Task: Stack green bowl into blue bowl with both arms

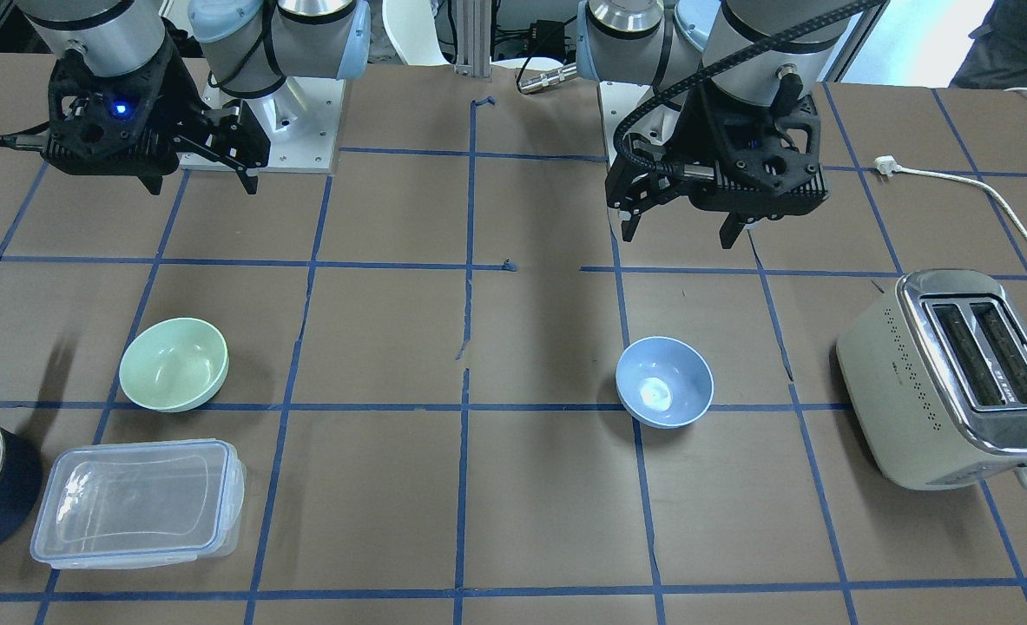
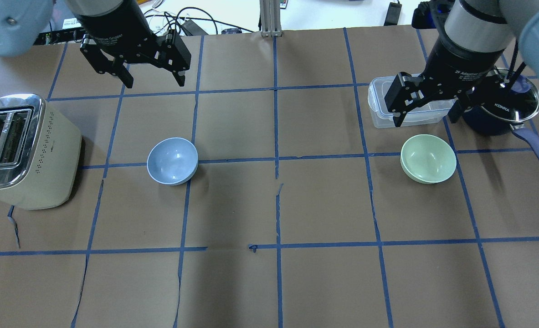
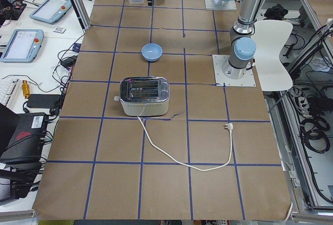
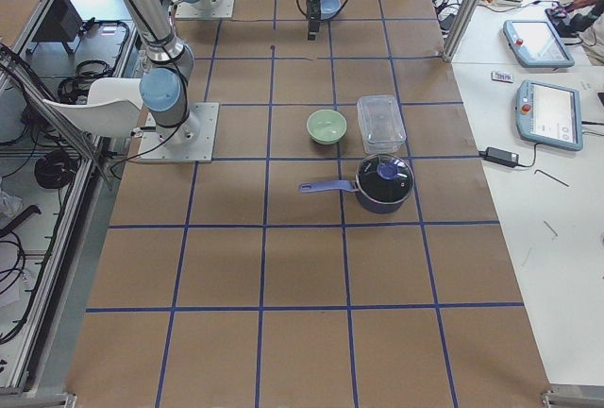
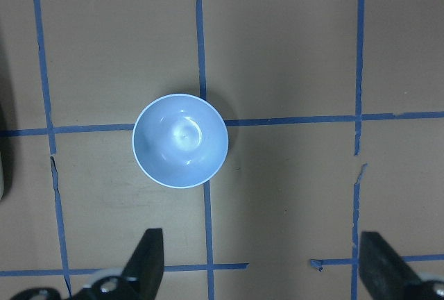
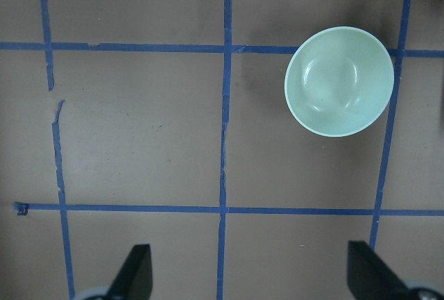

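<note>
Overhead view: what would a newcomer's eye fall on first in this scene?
Two empty bowls sit far apart: the blue bowl left of centre, the green bowl at the right. The left hand and the right hand hang open, one beyond each bowl. A cream toaster stands at the left edge.

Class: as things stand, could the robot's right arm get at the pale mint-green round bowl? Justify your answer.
Probably yes. The right pincer hangs open near the pale mint-green round plastic bowl; nothing covers the bowl, and the clear rectangular lidded container sits apart from it.
</note>
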